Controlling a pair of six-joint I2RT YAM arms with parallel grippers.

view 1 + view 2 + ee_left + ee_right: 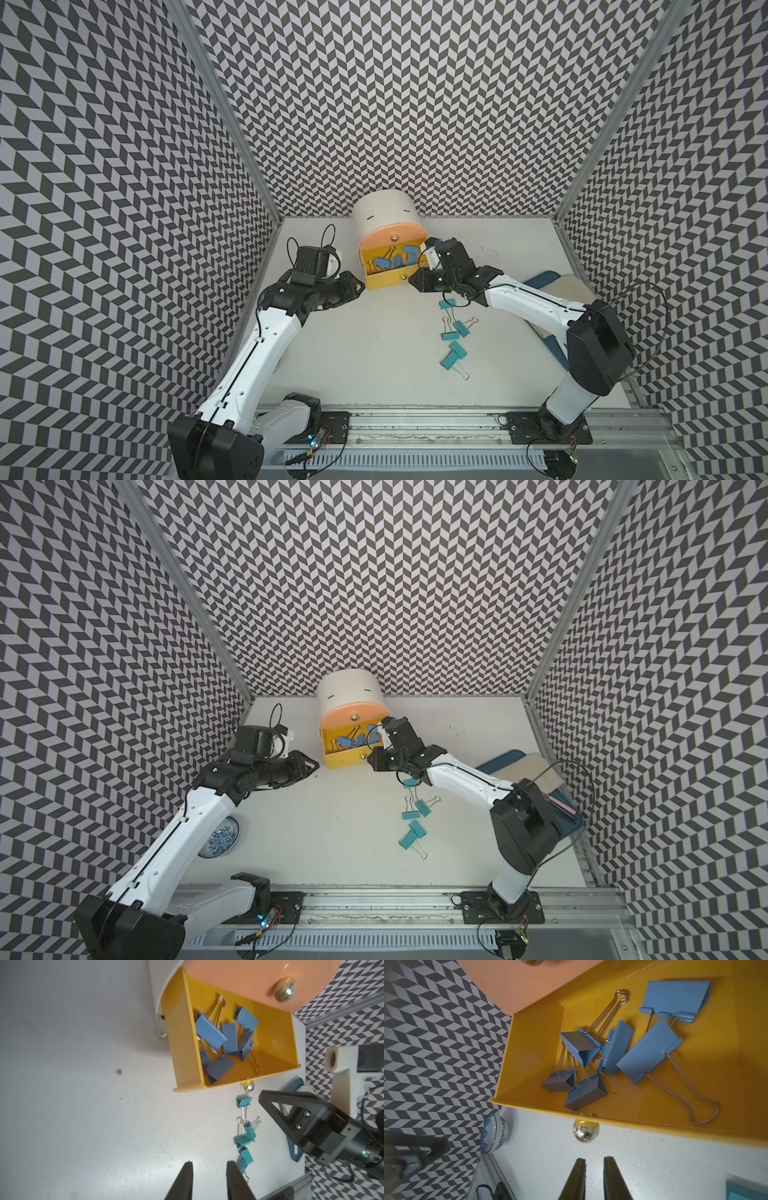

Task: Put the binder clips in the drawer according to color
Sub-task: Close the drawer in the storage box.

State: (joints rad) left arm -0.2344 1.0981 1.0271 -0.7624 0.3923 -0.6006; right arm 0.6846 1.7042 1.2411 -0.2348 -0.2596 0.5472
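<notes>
no text, label, brand, number or sign can be read in any of the views.

binder clips (392, 261) in the drawer (384, 281); loose clips (455, 328) on table (353, 353) before it
</notes>
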